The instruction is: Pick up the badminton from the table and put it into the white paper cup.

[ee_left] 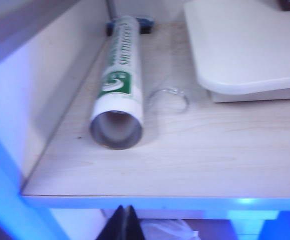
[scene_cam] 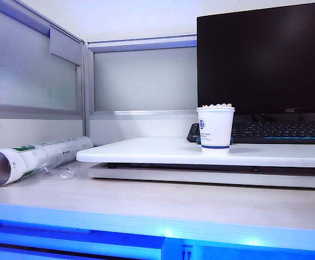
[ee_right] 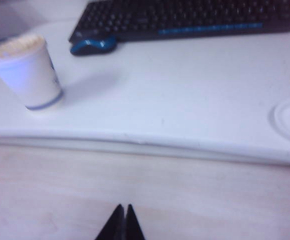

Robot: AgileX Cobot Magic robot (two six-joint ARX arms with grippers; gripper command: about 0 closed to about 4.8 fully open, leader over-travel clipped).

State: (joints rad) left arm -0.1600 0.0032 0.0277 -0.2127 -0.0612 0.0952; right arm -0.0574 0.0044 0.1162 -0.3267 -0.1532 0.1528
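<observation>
The white paper cup [scene_cam: 216,128] stands upright on the white table [scene_cam: 162,151], in front of the monitor. The badminton [scene_cam: 216,105] sits inside it, only its white feather tips showing above the rim. In the right wrist view the cup [ee_right: 27,75] holds the feathers [ee_right: 16,46] too. My right gripper [ee_right: 123,207] is shut and empty, pulled back over the wood desk short of the table's edge [ee_right: 145,142]. My left gripper [ee_left: 124,208] is shut and empty, held up near the desk's front edge. Neither gripper shows in the exterior view.
A long rolled paper tube with green print [scene_cam: 32,157] lies on the desk at the left, with a clear plastic piece [ee_left: 170,97] beside it. A black keyboard [ee_right: 184,17] and a blue mouse [ee_right: 92,45] sit behind the cup. A black monitor [scene_cam: 263,57] stands at the back right.
</observation>
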